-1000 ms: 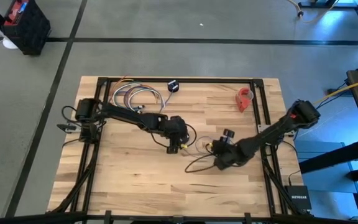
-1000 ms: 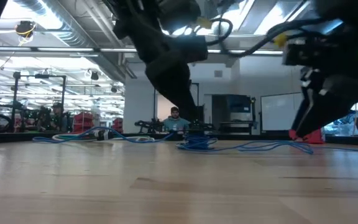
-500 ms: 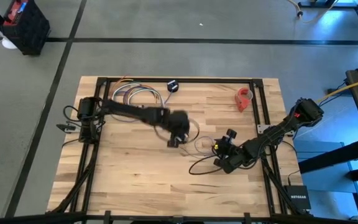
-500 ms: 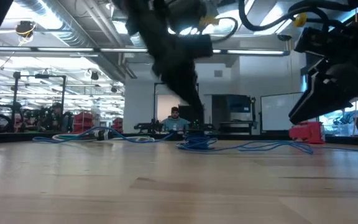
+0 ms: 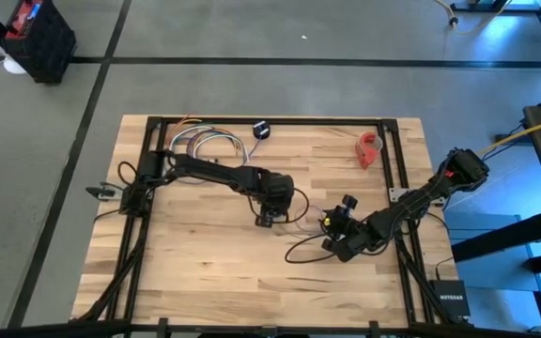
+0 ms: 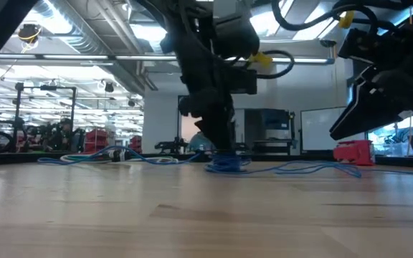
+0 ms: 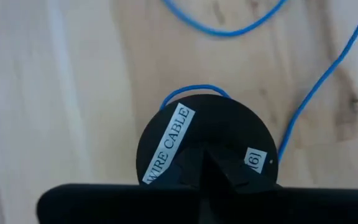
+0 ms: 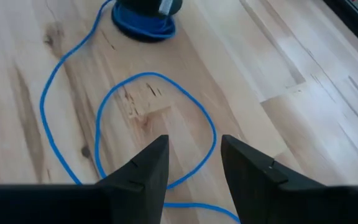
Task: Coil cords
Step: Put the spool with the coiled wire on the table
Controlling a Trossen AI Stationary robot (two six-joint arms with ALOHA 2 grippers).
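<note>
The cord (image 8: pixel 73 81) is a thin blue cable lying in loose loops on the wooden desk (image 5: pixel 195 272), near its middle. One end runs to a black round spool (image 7: pixel 207 146) labelled "WIRE CABLE", where several turns are already gathered beneath the disc.

The left tool (image 5: pixel 269 214) stands directly over this spool. Its fingers are brought together, and in the left wrist view they meet over the disc's top; whether they pinch a centre knob or only press on it cannot be told.

The right tool (image 8: pixel 191 165) hovers low over a free loop of cord just beside the spool, fingers parted to a moderate gap, holding nothing.

Recommended practice for the winding step:
- Keep the spool flat against the desk; a tilted disc is likely to shed the turns beneath it.
- Rotate the spool slowly about its own centre.
- Use the right tool to guide the slack toward the spool, with light tension only.
- Watch for crossings in the loose loops; they may kink if drawn in quickly.

The multicoloured wire bundle (image 5: pixel 205 145) lies well apart, near the far edge.
</note>
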